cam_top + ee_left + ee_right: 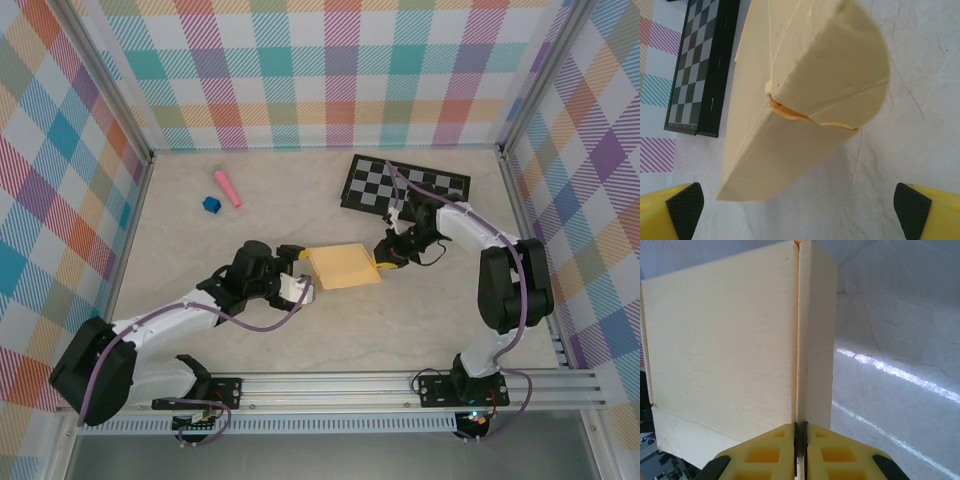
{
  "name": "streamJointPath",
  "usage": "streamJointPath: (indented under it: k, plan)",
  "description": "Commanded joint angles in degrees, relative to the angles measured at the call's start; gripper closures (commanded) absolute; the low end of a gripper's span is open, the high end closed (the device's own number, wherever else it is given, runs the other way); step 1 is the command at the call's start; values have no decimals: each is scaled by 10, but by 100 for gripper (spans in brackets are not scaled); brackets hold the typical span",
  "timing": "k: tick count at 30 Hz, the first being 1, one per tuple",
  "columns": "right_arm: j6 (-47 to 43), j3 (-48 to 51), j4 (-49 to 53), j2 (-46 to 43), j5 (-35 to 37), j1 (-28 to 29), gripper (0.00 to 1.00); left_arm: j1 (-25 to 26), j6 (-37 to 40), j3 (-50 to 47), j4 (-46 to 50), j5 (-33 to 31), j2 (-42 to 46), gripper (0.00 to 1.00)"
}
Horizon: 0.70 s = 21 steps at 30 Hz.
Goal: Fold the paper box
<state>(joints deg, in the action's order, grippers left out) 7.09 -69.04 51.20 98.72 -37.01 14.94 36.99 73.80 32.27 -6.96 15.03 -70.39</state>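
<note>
The paper box [343, 266] is a partly folded yellow-orange cardboard piece held up above mid-table between both arms. My right gripper [384, 264] is shut on its right edge. In the right wrist view the jaws [800, 440] pinch a thin cardboard seam, and the box [725, 355] rises ahead of them. My left gripper [303, 272] stands open at the box's left edge. In the left wrist view its black pads [685, 210] sit wide apart in the lower corners. The box [805, 90] is just beyond them with a rounded flap partly tucked, and nothing lies between the fingers.
A black-and-white checkered board [405, 185] lies at the back right, and appears in the left wrist view as the board [697, 65] beside the box. A pink stick [227, 187] and a small blue cube [211, 204] rest at the back left. Plaid walls enclose the table.
</note>
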Motion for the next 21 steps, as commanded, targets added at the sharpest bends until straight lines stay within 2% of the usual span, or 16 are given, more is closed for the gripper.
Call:
streamJointPath:
  k: [1, 9, 12, 14, 17, 21]
  plan:
    - [-10, 4, 22, -20, -37, -4, 88, 0, -4, 46, -61, 44, -31, 0]
    - [-15, 13, 30, -32, -37, -8, 88, 0, -19, 94, -82, 78, -92, 0]
    - [-17, 15, 31, -37, -36, -12, 88, 1, -16, 110, -42, 102, -89, 9]
    - [-18, 16, 31, -38, -35, -15, 87, 4, -13, 111, -30, 106, -86, 25]
    - [-21, 15, 34, -39, -35, -18, 87, 7, -14, 107, -18, 109, -78, 37]
    - [-24, 10, 38, -40, -33, -22, 85, 9, -10, 106, 8, 114, -61, 42]
